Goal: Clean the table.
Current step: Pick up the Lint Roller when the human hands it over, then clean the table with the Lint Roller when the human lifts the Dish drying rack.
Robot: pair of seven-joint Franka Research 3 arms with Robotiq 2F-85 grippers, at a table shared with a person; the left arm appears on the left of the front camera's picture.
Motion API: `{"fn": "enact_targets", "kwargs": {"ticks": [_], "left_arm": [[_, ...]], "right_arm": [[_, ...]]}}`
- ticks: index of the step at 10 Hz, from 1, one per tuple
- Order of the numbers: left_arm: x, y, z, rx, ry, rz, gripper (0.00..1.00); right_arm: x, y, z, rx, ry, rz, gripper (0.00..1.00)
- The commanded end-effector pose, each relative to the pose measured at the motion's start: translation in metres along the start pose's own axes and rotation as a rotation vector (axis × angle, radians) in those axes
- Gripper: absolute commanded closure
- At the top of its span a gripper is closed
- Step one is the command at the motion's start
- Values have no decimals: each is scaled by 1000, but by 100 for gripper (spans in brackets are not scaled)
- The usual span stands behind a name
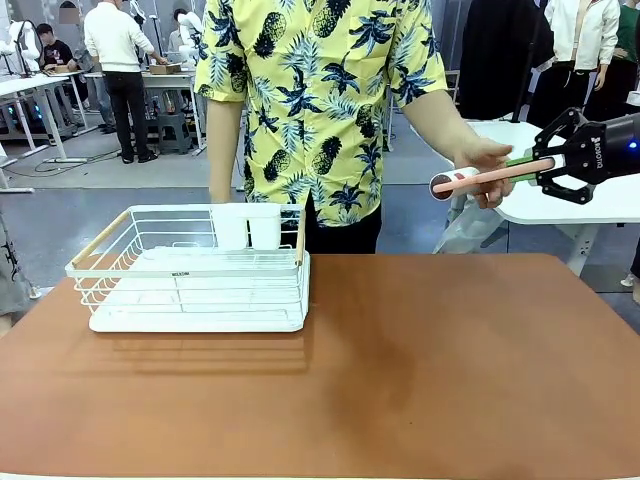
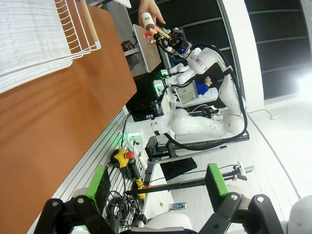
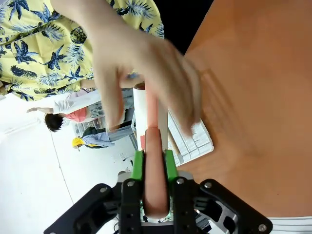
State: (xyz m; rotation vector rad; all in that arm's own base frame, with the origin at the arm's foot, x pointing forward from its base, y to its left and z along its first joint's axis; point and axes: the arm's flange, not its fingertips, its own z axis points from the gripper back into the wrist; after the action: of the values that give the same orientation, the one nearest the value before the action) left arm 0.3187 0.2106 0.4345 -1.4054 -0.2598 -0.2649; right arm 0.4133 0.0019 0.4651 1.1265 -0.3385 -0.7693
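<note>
Your right gripper [image 1: 546, 167], at two o'clock, is clamped on a pink-handled tool [image 1: 452, 181] with the person's hand [image 1: 486, 160] on it; your left gripper [image 2: 157, 180] stands apart.

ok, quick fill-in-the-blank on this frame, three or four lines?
1. The right gripper is shut on the ____ handle of the white roller tool.
2. That tool's roller end is in the ____ of the person in the yellow pineapple-print shirt.
3. The white wire dish rack stands on the robot's ____ side of the reddish-brown table.
4. The left gripper has its jaws ____, with nothing between them.
Missing: pink; hand; left; open.
</note>
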Motion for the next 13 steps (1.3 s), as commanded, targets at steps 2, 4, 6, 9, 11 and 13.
{"fn": "enact_targets", "kwargs": {"ticks": [2, 4, 6, 9, 11, 13], "left_arm": [[-1, -1, 2, -1, -6, -3, 0], [-1, -1, 2, -1, -6, -3, 0], [-1, -1, 2, -1, -6, -3, 0], [-1, -1, 2, -1, -6, -3, 0], [-1, -1, 2, -1, -6, -3, 0], [-1, -1, 2, -1, -6, -3, 0]], "right_arm": [[0, 1, 0, 2, 0, 1, 98], [0, 1, 0, 2, 0, 1, 98], [0, 1, 0, 2, 0, 1, 98], [0, 1, 0, 2, 0, 1, 98], [0, 1, 0, 2, 0, 1, 98], [0, 1, 0, 2, 0, 1, 98]]}}
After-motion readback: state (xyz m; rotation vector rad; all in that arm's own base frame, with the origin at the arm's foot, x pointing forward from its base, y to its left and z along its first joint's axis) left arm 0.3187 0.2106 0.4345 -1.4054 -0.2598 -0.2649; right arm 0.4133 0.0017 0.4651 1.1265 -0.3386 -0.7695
